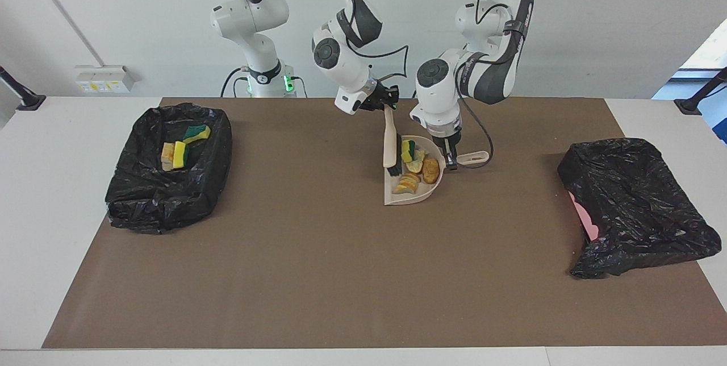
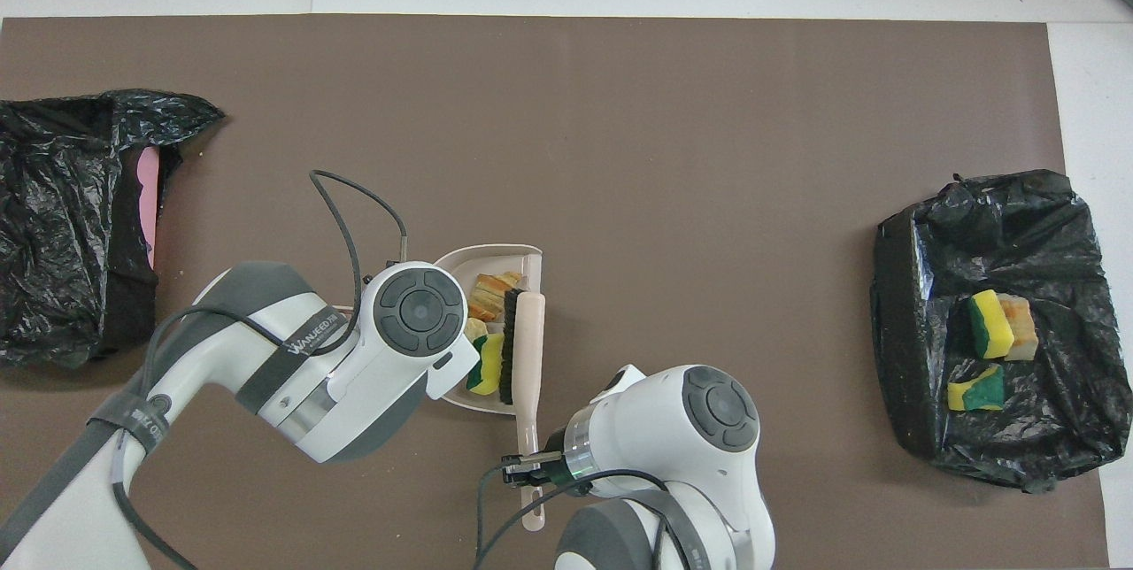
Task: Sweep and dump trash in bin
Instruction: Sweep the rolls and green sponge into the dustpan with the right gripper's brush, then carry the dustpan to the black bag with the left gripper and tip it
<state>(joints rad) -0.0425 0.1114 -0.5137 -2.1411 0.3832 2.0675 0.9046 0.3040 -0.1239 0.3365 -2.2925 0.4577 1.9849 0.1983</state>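
A robotics lab: two white Franka arms (image 1: 255, 25) stand bolted at the top of the frame along a white table (image 1: 45, 184) covered by a brown mat (image 1: 341, 269). A bare white wall rises above them, with a socket box (image 1: 105, 78) at upper left.
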